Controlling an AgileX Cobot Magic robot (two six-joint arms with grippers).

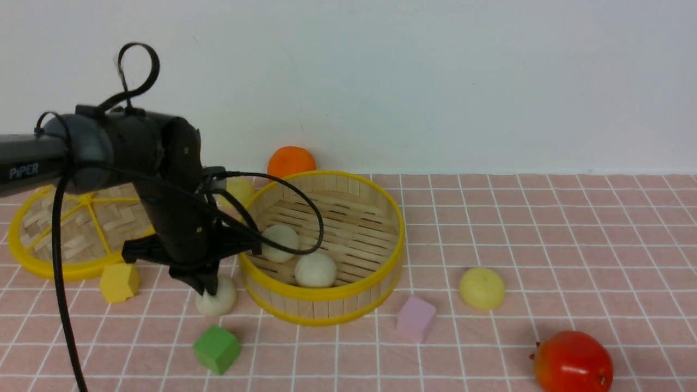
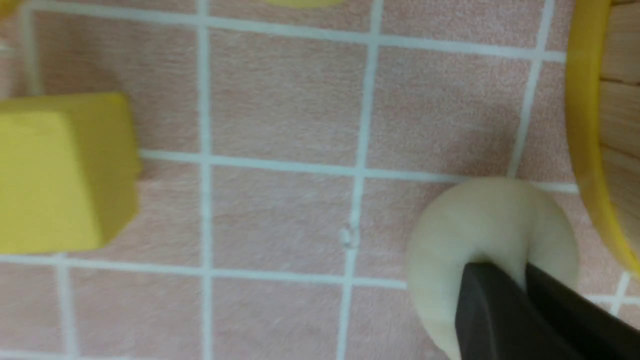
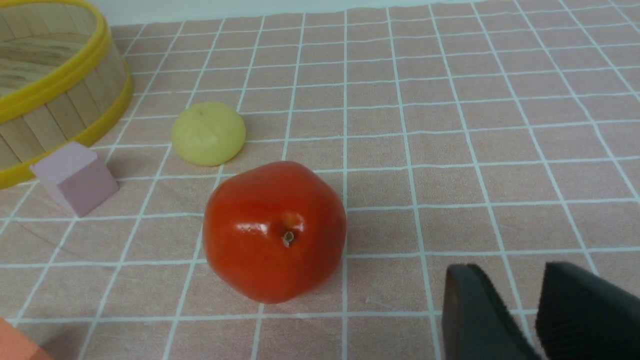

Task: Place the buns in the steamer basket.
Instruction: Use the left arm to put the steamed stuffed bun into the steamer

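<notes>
Here, left pincer point(image 1: 209, 291) pinching off-white bun point(image 1: 220, 303), just beside steamer basket point(image 1: 326, 297) rim

A red fruit point(image 3: 275, 232) is seen at ten o'clock from the right gripper point(image 3: 520, 292), its jaws parted. From the fruit, a yellow bun point(image 3: 208, 133) is found at eleven, a pink cube point(image 3: 75, 177) just beside the steamer basket point(image 3: 62, 82) at ten.

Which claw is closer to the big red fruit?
Right. The right claw sits just beside the red fruit, not touching it. The left claw is far across the table, pinching a white bun next to the basket.
</notes>
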